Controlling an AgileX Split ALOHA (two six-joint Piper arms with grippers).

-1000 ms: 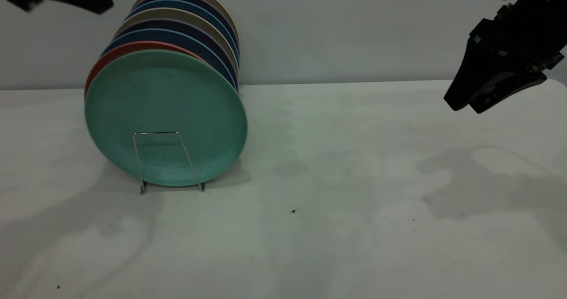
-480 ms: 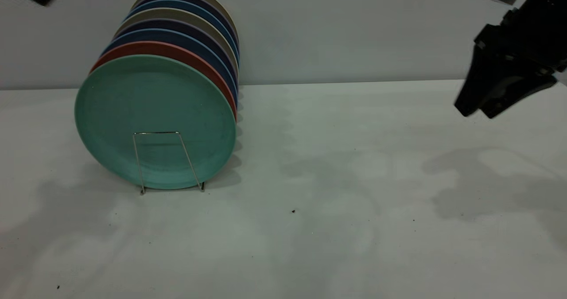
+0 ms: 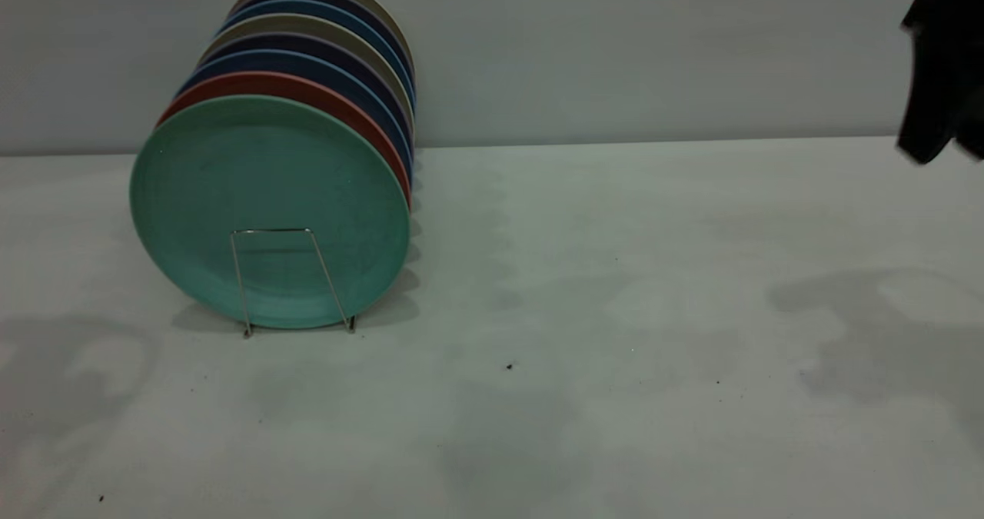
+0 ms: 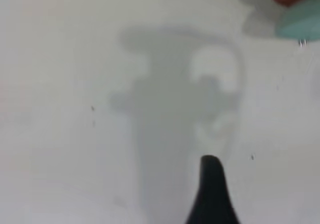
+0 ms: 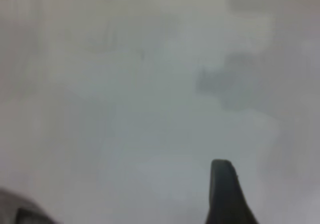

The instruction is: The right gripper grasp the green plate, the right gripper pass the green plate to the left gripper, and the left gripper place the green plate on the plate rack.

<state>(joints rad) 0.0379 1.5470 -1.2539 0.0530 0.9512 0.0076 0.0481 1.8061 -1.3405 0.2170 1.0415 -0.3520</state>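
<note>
The green plate (image 3: 269, 173) stands upright at the front of the row, leaning behind the front loop of the plate rack (image 3: 270, 231). Nothing holds it. Its edge also shows in the left wrist view (image 4: 304, 23). My right gripper (image 3: 939, 81) hangs blurred at the far right edge, high above the table and far from the plate. My left gripper is out of the exterior view. Only a black tip of it (image 4: 212, 189) shows in the left wrist view, over bare table with its shadow. The right wrist view shows a black tip (image 5: 225, 194) over bare table.
Behind the green plate stand a salmon-pink plate (image 3: 307, 92) and several dark blue and beige plates (image 3: 338, 42) in the same rack. The white table (image 3: 615, 311) reaches a grey back wall. Arm shadows lie at the front left and right.
The left gripper has left the exterior view at the upper left. The green plate shifted a little left and settled on the rack. The right gripper has drawn back right and up.
</note>
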